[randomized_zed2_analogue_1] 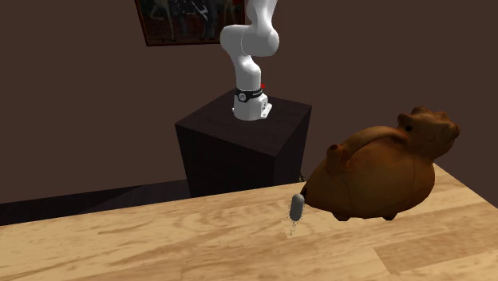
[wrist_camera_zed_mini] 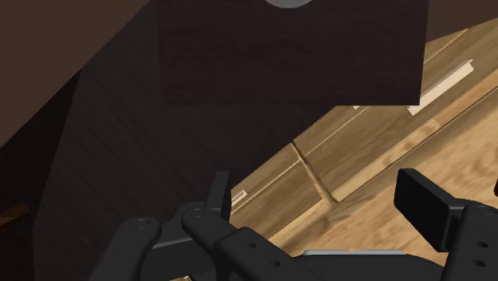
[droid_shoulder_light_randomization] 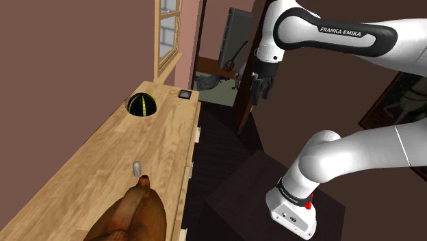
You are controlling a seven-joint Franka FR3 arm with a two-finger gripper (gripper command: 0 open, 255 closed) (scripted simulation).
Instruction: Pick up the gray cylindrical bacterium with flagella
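The gray cylindrical bacterium (droid_shoulder_light_randomization: 137, 168) stands as a small capsule on the wooden counter (droid_shoulder_light_randomization: 102, 147), right beside the tail end of a brown animal-shaped pot (droid_shoulder_light_randomization: 133, 216). The second exterior view has the bacterium (randomized_zed2_analogue_1: 296, 207) with thin flagella trailing below it, just off the pot (randomized_zed2_analogue_1: 375, 176). My black gripper (droid_shoulder_light_randomization: 255, 98) hangs high in the air beyond the counter's right edge, far from the bacterium. The wrist view has the gripper (wrist_camera_zed_mini: 319, 206) open, its fingers (wrist_camera_zed_mini: 423, 209) well apart with nothing between them, over wooden drawer fronts (wrist_camera_zed_mini: 351, 152).
A black ball with green stripes (droid_shoulder_light_randomization: 143, 105) and a small dark square item (droid_shoulder_light_randomization: 185, 94) sit at the counter's far end under a window (droid_shoulder_light_randomization: 167, 34). The dark stand (randomized_zed2_analogue_1: 243, 148) carries the arm's base. A doorway (droid_shoulder_light_randomization: 222, 61) opens behind the gripper.
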